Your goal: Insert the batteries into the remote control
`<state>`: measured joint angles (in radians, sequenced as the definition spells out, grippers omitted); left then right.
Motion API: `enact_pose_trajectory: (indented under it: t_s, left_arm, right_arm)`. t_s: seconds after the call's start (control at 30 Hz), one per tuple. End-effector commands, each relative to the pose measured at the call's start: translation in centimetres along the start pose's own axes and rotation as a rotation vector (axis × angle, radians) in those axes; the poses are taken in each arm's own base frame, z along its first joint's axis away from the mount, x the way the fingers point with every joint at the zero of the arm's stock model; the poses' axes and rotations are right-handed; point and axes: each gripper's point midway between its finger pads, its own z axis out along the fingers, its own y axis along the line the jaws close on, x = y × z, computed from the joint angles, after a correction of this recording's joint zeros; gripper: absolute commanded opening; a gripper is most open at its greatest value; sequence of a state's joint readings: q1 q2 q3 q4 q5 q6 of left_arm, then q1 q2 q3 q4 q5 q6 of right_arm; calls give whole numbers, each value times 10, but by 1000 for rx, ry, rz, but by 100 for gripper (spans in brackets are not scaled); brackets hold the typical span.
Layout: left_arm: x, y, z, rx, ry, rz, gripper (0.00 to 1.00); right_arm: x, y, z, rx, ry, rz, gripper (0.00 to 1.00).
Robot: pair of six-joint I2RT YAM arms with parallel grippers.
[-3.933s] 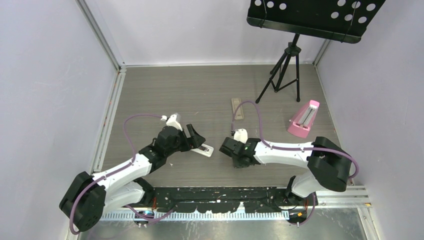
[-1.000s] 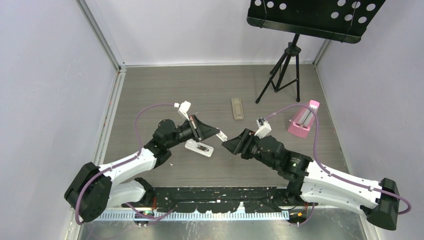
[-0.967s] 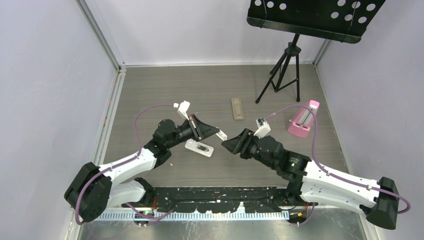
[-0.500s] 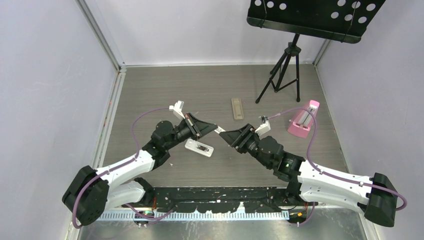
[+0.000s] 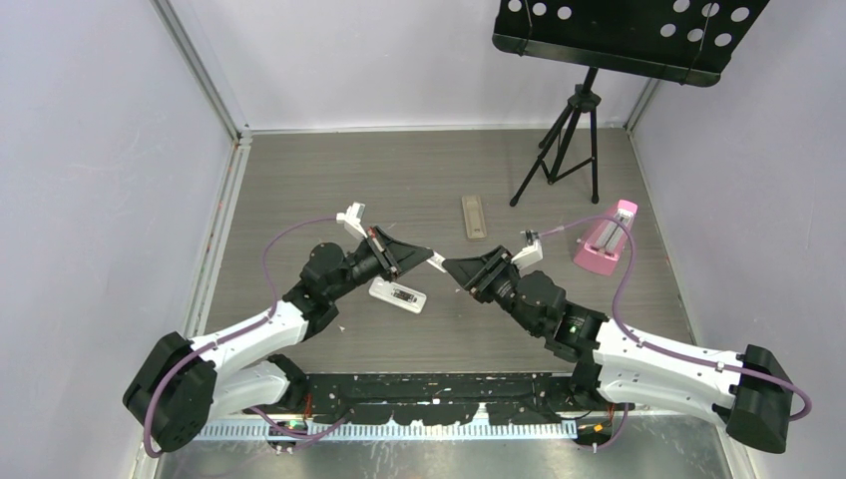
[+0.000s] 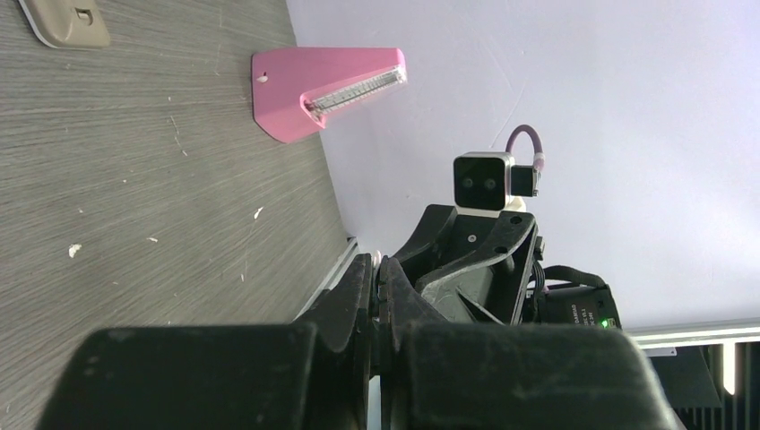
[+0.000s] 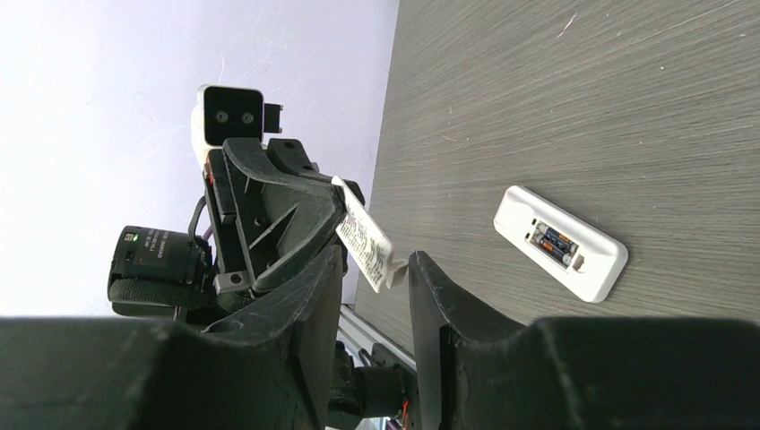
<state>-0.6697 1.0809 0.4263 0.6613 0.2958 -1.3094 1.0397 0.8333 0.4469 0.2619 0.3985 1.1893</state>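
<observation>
While left claw (image 5: 424, 255) clamps thin white printed strip (image 7: 363, 242), right claw (image 7: 376, 262) has jaws apart astride its tip. White bar-shaped remote control (image 7: 591, 269) lies on grey desk (image 7: 627, 107), small dark batteries (image 7: 556, 244) in its recess. Risk: off-centre squeeze twists strip loose, dropping it.

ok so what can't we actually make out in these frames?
batteries in the remote control: too small in the right wrist view to read polarity; the top view shows only a dark spot.
white labelled piece: in the left wrist view, hidden by the shut fingers of the left gripper.
tan bar: cut off by the left wrist view's top edge.
music stand: desk cropped by the top view's upper edge.
</observation>
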Motion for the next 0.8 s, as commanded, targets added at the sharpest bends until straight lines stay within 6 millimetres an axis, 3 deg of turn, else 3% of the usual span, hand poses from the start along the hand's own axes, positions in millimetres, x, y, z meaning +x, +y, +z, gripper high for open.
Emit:
enact_pose_trajectory:
  t_s: [0.0,0.17,0.33,0.43,0.5,0.63,0.77]
  left_arm:
    - [-2,-17,-3,67,-10,13,0]
    - [-1,-16,-4,71,-8,6,0]
    - [1,-14,-5,67,-3,6,0]
    - [2,-10,-6,53,-2,14,4]
    - [3,-2,-8,29,1,34,21]
    - [7,37,-19,-150,16,153,59]
    - [-16,84,-52,-448,-54,344,80]
  right_arm:
    - [-16,36,4,-85,-48,60,39]
    - [-13,40,8,-96,-28,74,41]
    - [-13,39,10,-88,-25,78,25]
    - [-12,37,10,-82,-17,73,11]
    - [-10,32,11,-63,-11,66,2]
    - [-2,13,11,10,19,50,0]
    - [14,-23,22,206,90,46,0]
